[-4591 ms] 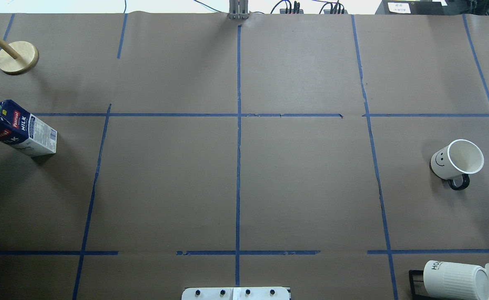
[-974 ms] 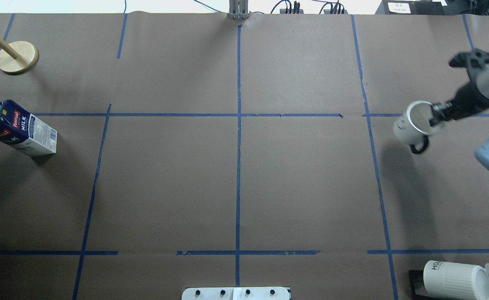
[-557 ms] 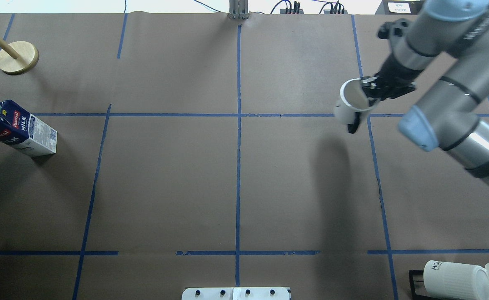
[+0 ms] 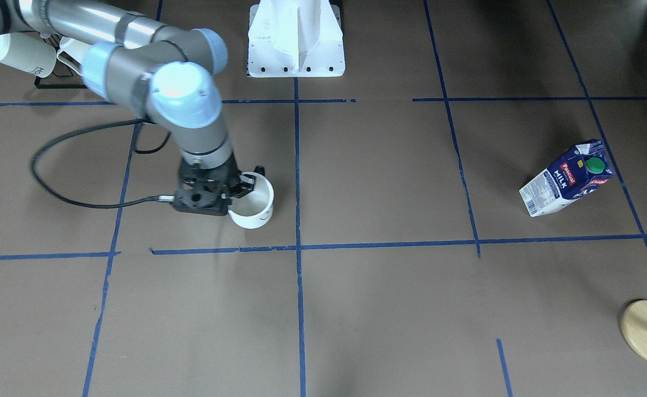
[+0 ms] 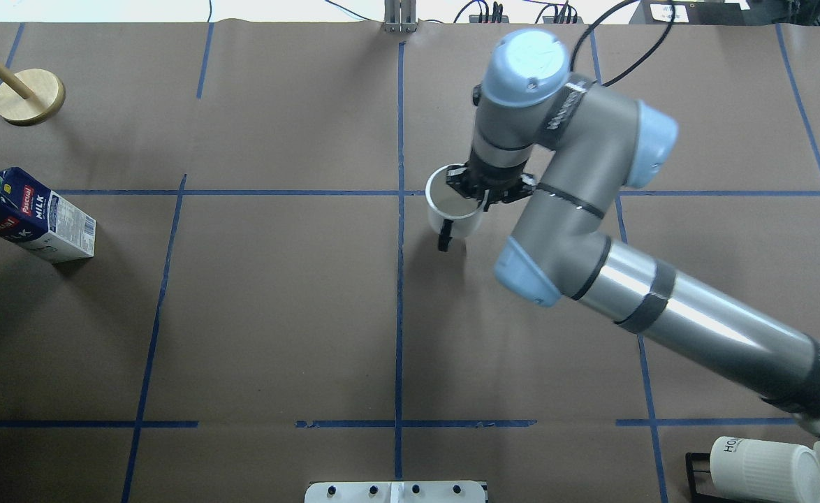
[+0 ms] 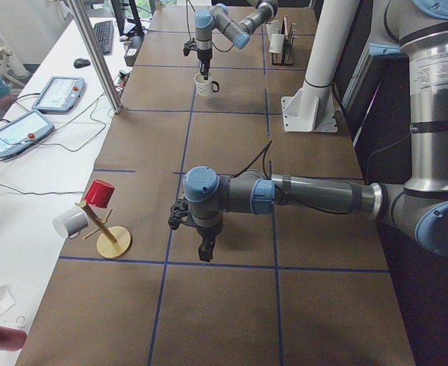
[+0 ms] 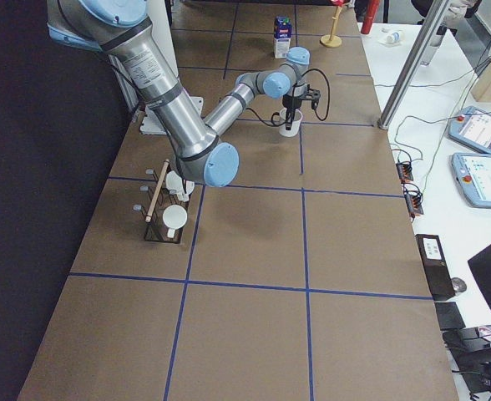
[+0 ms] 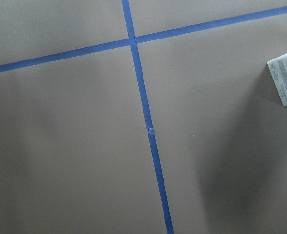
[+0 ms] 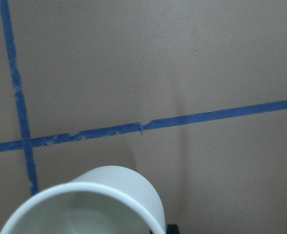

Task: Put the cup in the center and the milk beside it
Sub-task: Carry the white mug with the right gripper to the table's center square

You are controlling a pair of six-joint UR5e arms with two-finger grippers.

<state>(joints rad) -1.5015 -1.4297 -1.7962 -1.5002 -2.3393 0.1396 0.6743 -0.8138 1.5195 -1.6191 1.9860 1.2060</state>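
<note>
My right gripper [image 5: 478,198] is shut on the rim of the white cup [image 5: 452,208], one finger inside and one outside. The cup is upright, its black handle [image 5: 443,241] towards the robot. It hangs just to the right of the center [image 5: 401,193], the crossing of two blue tape lines; I cannot tell if it touches the paper. It also shows in the front view [image 4: 253,203] and the right wrist view [image 9: 90,204]. The milk [image 5: 29,215] stands at the far left, untouched. My left gripper [image 6: 203,248] shows only in the left side view; I cannot tell its state.
A wooden mug stand's round base [image 5: 29,96] is at the far left back. A black rack with ribbed white mugs [image 5: 766,468] is at the near right corner. The arms' white base plate [image 4: 296,38] is at the robot's edge.
The right arm came in from the right, took the cup by its rim and carried it left to beside the tape crossing. The milk has not moved.
</note>
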